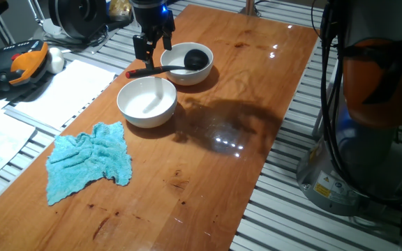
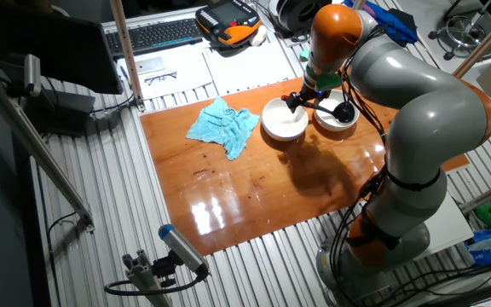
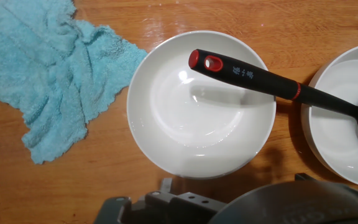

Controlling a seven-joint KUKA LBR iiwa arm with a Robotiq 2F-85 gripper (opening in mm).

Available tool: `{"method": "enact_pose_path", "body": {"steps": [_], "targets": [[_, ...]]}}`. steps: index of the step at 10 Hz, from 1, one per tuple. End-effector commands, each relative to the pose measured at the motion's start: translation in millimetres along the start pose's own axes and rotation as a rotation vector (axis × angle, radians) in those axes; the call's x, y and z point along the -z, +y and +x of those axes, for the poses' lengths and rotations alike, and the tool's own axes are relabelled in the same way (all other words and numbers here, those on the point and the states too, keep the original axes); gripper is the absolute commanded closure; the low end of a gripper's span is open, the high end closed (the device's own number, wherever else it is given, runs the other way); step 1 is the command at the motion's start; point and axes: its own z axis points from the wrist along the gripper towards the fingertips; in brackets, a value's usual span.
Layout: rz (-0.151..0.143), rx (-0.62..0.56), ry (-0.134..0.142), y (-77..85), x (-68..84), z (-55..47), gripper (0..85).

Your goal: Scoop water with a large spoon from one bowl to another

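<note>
Ladle (image 1: 180, 67) rests across far bowl (image 1: 202, 72), below end effector (image 1: 150, 47).

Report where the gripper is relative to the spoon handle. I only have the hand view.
Observer: The gripper hangs just above the large spoon, over its handle. It does not appear to be holding it, and its jaws look apart.
Operator: Confirm where the spoon's cup sits. My frame cuts it off.
Observer: It rests inside the bowl farther from the cloth, with the handle reaching out over the rim toward the other bowl.
</note>
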Motion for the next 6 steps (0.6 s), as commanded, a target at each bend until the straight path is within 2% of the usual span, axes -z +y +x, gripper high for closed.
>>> {"method": "enact_pose_path", "body": {"steps": [1,5,6], "targets": [[0.091,-0.027,-0.073,-0.1,0.3,-0.1,85.0],[0.097,-0.027,-0.07,1.6,3.7,-0.9,85.0],[0.077,-0.034,-0.069,1.2,3.1,-1.4,85.0]]}}
